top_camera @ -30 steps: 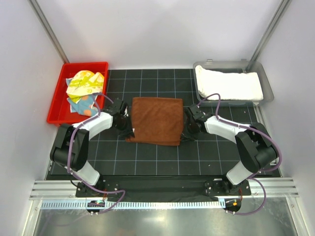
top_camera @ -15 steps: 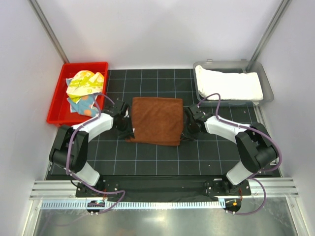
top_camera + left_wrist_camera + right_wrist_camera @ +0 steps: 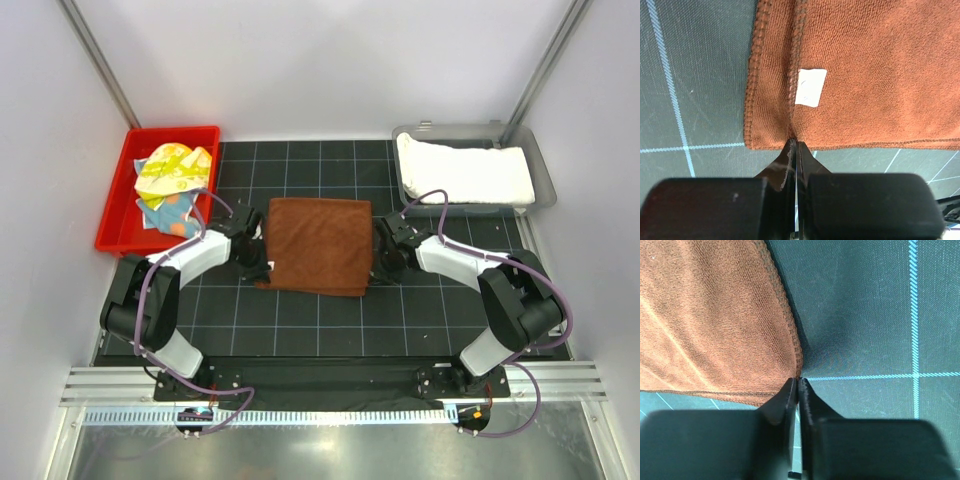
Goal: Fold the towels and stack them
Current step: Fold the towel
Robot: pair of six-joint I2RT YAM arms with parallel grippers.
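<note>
The rust-brown towel (image 3: 320, 243) lies folded flat in the middle of the black grid mat. My left gripper (image 3: 259, 266) is shut on its near left edge; in the left wrist view the fingertips (image 3: 790, 150) pinch the hem of the brown towel (image 3: 865, 75) just below a white label (image 3: 810, 87). My right gripper (image 3: 383, 268) is shut on the near right corner, where the brown towel (image 3: 705, 325) bunches into the closed tips of the right gripper (image 3: 798, 382). The white towel (image 3: 462, 172) lies folded in the grey tray. The yellow towel (image 3: 172, 165) and the blue spotted towel (image 3: 165, 212) lie crumpled in the red tray.
The red tray (image 3: 112, 222) stands at the back left and the grey tray (image 3: 546, 186) at the back right. White walls close in both sides. Both arm bases sit on the metal rail (image 3: 330, 382) at the near edge.
Both grippers have closed on the brown towel's near corners. The arms and the towel have hardly shifted.
</note>
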